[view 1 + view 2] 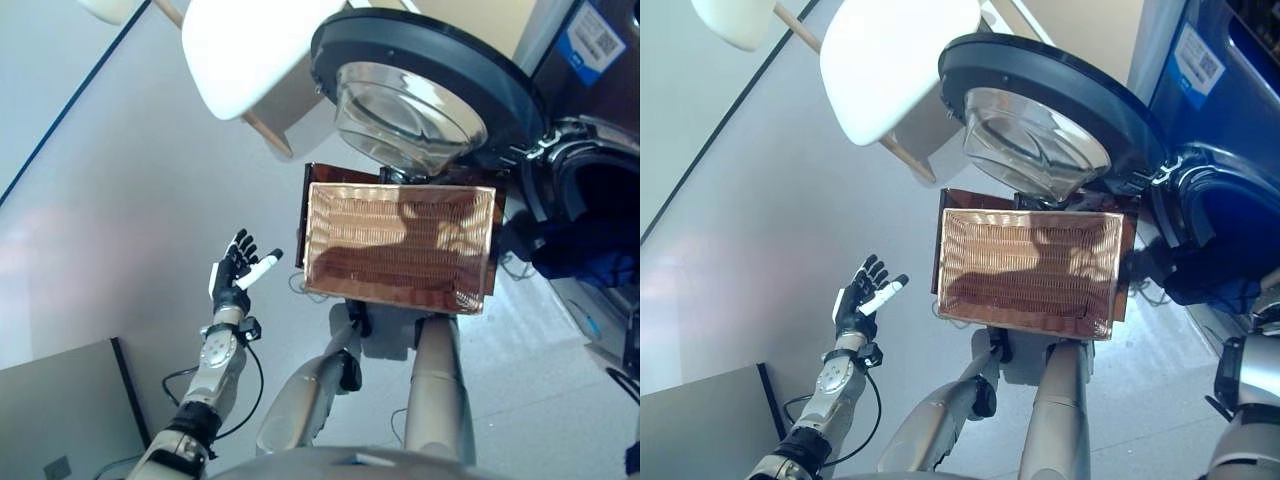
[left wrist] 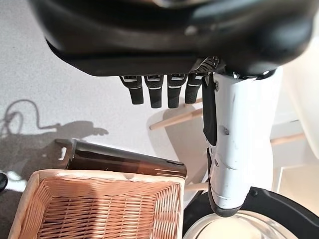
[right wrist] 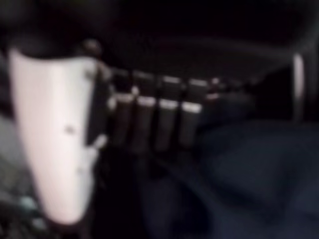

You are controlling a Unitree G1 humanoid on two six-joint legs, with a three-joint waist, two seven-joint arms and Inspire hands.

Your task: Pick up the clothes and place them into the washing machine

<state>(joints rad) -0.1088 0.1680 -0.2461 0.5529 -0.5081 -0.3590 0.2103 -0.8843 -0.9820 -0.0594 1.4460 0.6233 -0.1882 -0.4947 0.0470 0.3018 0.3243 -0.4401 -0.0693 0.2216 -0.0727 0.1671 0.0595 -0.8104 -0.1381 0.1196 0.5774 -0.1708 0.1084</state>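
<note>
The dark blue clothes (image 1: 590, 262) lie bunched in the round mouth of the dark front-loading washing machine (image 1: 1200, 190), half sunk in the drum's shadow, so their shape and number are hard to make out. The right hand (image 3: 149, 124) is inside that dark opening: its own wrist view shows the row of fingers (image 3: 167, 122) partly curled beside the white-covered thumb, just above blue folds of cloth, though the darkness hides whether the tips touch the fabric. From the head views this hand is hidden; only part of the right arm shows at the picture's edge.

The machine's round door with its clear glass bowl (image 1: 420, 110) stands swung wide open. Just beside it sits the rectangular woven wicker basket (image 1: 400, 245), resting on a dark brown stand (image 2: 124, 159); nothing lies inside it, only shadow across the weave.

The left hand (image 1: 238, 272) hangs well apart from the basket over the pale floor, fingers spread and straight, holding nothing. A white moulded chair with wooden legs (image 1: 900, 65) stands beyond the door, cut off by the picture's top edge.
</note>
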